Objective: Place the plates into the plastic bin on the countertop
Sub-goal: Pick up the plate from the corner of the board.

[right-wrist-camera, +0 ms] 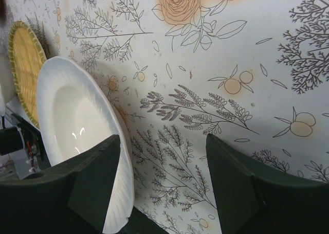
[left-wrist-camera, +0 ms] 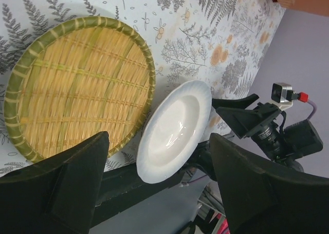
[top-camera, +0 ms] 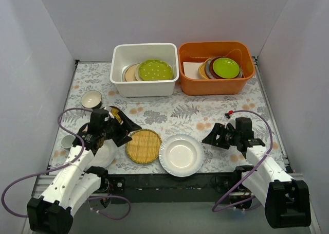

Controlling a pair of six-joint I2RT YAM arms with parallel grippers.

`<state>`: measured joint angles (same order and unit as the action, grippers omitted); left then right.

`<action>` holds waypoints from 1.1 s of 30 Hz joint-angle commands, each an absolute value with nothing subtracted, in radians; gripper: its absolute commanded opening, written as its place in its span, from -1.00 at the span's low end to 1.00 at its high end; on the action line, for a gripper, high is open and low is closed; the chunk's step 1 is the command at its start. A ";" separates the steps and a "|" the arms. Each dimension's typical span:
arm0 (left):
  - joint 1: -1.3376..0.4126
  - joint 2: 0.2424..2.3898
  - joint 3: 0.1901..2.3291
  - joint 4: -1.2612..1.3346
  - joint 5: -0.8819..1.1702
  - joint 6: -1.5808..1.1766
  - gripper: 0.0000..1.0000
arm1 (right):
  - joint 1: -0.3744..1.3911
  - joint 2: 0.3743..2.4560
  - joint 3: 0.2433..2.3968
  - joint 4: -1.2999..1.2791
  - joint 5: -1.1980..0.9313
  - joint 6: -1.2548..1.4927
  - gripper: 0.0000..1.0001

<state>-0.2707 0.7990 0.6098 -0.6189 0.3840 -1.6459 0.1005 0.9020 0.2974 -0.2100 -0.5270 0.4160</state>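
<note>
The table (top-camera: 205, 115) was the biggest thing, and it had a cloth with ferns and orange flowers on it. At the far side stood the white plastic bin (top-camera: 145, 87). Right beside it, side to side, stood an orange tub (top-camera: 216, 85).

Inside the white bin lay a green dotted plate (top-camera: 155, 70) on top of a beige plate (top-camera: 131, 72), and more plates peeked out under them. Inside the orange tub was a stack with a lime-green plate (top-camera: 226, 67) on top.

Several plates were not in the bin. A plain white plate (top-camera: 181, 155) lay flat on the cloth near the front edge of the table. A woven bamboo plate (top-camera: 144, 146) lay just to its left, with their rims very close or touching.

The left tool (top-camera: 132, 133) was up above the left rim of the bamboo plate. Its two fingers were spread wide and held nothing.

The right tool (top-camera: 209, 133) was down low just to the right of the white plate. Its fingers were spread apart too, with nothing in them. I could not tell if one finger touched the plate's rim.

A small bowl (top-camera: 91, 99) sat on the left side of the table, well away from the bin.
</note>
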 commanded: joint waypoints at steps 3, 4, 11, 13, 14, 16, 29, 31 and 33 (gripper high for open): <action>-0.282 0.709 0.551 -0.741 0.292 -1.739 0.51 | 0.101 0.894 0.287 -0.193 -0.548 0.420 0.51; -0.284 0.703 0.545 -0.773 0.285 -1.749 0.50 | 0.103 0.893 0.284 -0.190 -0.548 0.420 0.51; -0.291 0.672 0.517 -0.867 0.238 -1.790 0.43 | 0.103 0.896 0.264 -0.172 -0.549 0.426 0.51; -0.294 0.675 0.525 -0.915 0.194 -1.783 0.41 | 0.103 0.899 0.262 -0.170 -0.549 0.425 0.51; -0.295 0.669 0.526 -0.926 0.183 -1.781 0.41 | 0.104 0.899 0.261 -0.170 -0.548 0.425 0.51; -0.295 0.660 0.511 -0.934 0.184 -1.782 0.41 | 0.104 0.897 0.259 -0.169 -0.545 0.428 0.50; -0.409 0.736 0.468 -0.920 0.144 -1.827 0.35 | 0.103 0.900 0.236 -0.143 -0.546 0.437 0.51; -0.454 0.758 0.447 -0.885 0.127 -1.850 0.31 | 0.103 0.905 0.230 -0.135 -0.549 0.439 0.51; -0.472 0.790 0.424 -0.861 0.108 -1.867 0.29 | 0.103 0.913 0.227 -0.130 -0.549 0.436 0.51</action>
<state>-0.4267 0.7509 0.4637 -0.9005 0.1654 -1.8175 0.1005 0.9020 0.2523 -0.1463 -0.5533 0.4423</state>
